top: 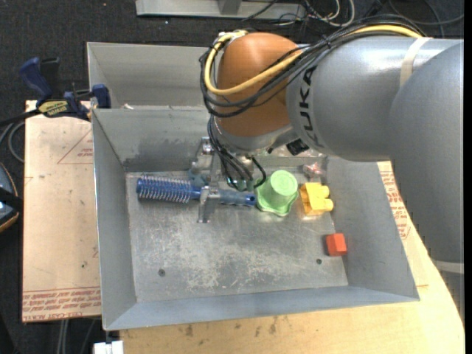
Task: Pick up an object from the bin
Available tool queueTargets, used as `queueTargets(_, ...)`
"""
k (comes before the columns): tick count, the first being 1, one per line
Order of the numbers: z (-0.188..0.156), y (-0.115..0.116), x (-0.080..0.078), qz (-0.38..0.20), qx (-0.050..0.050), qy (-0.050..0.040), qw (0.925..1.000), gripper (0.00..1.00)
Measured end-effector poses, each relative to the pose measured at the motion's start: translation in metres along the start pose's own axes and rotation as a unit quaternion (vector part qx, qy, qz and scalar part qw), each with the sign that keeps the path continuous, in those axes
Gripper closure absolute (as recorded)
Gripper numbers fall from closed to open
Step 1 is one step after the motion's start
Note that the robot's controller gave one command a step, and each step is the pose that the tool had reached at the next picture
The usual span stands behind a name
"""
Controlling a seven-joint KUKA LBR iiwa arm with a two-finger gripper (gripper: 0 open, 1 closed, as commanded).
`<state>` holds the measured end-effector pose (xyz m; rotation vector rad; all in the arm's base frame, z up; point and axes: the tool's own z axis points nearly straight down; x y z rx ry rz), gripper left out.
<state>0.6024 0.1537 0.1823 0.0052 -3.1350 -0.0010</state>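
Pincer (204, 190) sits low with fingers apart astride the neck of the blue brush (164, 189), which lies flat on the left-middle floor of the bin (243, 264) (green cup (278, 192) just beside), so clamping and lifting look not yet done.

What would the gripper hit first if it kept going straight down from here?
Most likely the blue hairbrush: the gripper points down at its neck, between bristle head and handle. Depth is unclear, so it may already be touching it.
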Motion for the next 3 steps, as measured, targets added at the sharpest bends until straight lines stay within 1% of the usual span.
queueTargets(1,0.098,-0.025,-0.011,0.020,-0.002,-0.0072,0.9998,0.00)
queueTargets(2,0.101,-0.026,-0.010,0.021,-0.001,-0.0050,0.9998,1.00)
queueTargets(3,-0.033,-0.031,-0.013,-0.015,-0.001,-0.0080,0.9999,1.00)
